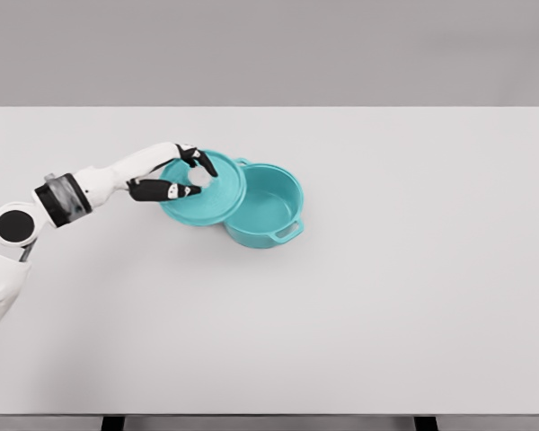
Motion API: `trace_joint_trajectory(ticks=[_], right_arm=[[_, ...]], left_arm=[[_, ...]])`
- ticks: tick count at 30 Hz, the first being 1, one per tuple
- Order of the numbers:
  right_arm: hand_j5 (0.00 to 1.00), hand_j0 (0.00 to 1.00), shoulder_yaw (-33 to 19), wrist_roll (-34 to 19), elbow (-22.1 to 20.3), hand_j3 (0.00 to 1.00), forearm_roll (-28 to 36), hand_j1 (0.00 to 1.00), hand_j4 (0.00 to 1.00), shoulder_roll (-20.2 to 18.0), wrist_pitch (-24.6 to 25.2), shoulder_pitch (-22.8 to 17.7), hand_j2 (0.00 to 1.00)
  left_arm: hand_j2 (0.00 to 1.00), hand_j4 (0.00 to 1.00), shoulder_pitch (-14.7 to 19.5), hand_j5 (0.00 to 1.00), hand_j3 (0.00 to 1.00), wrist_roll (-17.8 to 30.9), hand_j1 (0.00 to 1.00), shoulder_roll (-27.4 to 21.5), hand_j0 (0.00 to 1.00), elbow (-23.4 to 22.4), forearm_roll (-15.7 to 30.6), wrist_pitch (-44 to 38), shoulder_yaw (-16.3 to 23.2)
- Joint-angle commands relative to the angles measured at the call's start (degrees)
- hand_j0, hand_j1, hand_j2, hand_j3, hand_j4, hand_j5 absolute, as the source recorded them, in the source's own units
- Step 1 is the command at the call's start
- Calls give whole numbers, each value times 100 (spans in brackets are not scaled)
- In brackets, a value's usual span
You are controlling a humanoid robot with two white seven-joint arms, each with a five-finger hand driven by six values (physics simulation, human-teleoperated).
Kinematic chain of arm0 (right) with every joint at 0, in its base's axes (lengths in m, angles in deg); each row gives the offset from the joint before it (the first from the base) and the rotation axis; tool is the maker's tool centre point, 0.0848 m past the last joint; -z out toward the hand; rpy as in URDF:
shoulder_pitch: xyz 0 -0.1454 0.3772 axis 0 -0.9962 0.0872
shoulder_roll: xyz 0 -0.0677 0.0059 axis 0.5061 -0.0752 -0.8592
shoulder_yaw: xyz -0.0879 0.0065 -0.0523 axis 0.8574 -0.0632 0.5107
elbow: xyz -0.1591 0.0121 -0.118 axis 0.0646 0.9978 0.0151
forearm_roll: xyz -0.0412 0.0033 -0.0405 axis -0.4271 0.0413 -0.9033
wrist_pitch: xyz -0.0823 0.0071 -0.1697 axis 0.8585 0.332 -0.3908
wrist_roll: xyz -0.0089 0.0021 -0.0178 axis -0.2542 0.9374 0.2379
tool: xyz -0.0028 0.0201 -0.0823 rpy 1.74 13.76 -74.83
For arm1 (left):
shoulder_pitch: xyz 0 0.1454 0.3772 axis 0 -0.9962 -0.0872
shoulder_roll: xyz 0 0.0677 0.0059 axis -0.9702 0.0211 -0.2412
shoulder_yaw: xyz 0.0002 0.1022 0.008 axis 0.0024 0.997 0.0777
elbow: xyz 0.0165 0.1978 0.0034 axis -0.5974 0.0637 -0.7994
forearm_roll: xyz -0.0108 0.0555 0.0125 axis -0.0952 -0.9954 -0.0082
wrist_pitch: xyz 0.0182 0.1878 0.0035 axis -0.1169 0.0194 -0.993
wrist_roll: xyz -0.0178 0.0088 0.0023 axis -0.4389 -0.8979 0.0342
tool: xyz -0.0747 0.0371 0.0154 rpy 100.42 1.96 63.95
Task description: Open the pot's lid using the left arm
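You've got open worktop [386,323] right, front and behind. Only obstacles sit left of centre: the pot [268,205], mouth mostly uncovered, and the tilted lid [211,202] overlapping its left rim, held by the left hand [181,175].

The left arm [99,182] is white and smoothly rounded, with a grey-and-black ringed band and a black-centred round joint. Its left hand [175,175] has black fingers [153,190] with white segments.
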Motion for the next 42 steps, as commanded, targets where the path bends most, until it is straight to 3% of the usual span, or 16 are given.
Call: trace_joint_trajectory(ticks=[1,22,42], right_arm=[[100,100,0,0,1,100,3,100,100,0,0,0,100],[100,100,0,0,1,100,3,100,100,0,0,0,100],[100,100,0,0,1,100,3,100,100,0,0,0,100]], left_arm=[[53,53,-17,53,53,-2,53,-42,53,-7,63,-11,-43],[53,53,-396,53,53,-2,53,-288,53,-42,63,-2,-623],[58,58,-598,58,58,-2,58,-525,58,-270,125,-11,-772]])
